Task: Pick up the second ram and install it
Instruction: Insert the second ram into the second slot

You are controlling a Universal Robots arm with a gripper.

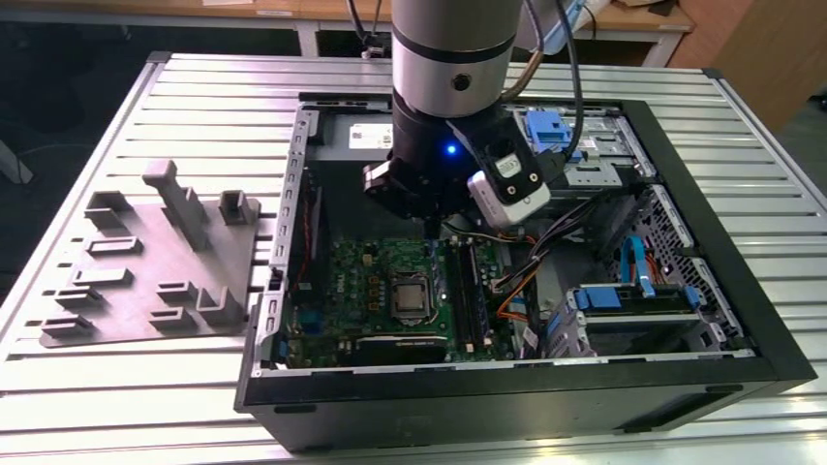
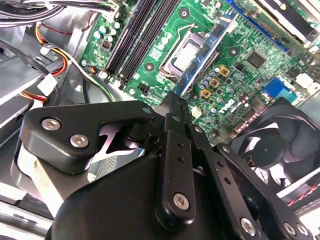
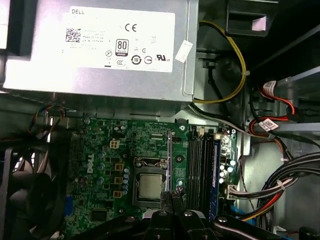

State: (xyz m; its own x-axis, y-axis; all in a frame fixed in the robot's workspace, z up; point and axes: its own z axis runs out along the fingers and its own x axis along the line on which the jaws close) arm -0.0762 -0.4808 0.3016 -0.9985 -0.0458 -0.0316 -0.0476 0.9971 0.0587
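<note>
My gripper (image 2: 176,102) (image 3: 169,199) hangs inside the open computer case (image 1: 517,387), over the green motherboard (image 1: 355,281). Its black fingers (image 2: 172,150) are shut on the second ram (image 2: 207,52) (image 3: 169,160). Both wrist views show that thin board reaching out from the fingertips beside the silver processor (image 3: 149,186) (image 2: 186,52). The long black slot rails (image 3: 200,167) (image 2: 135,35) (image 1: 468,291) lie a short way to the side of the held board. In the exterior view the fingertips show below the arm's wrist (image 1: 452,145).
A grey power supply (image 3: 100,45) fills one end of the case, a black fan (image 2: 270,145) sits by the board's edge, and cable bundles (image 3: 280,185) and a drive cage (image 1: 633,300) crowd the slot side. A grey parts fixture (image 1: 155,262) lies on the table at the exterior view's left.
</note>
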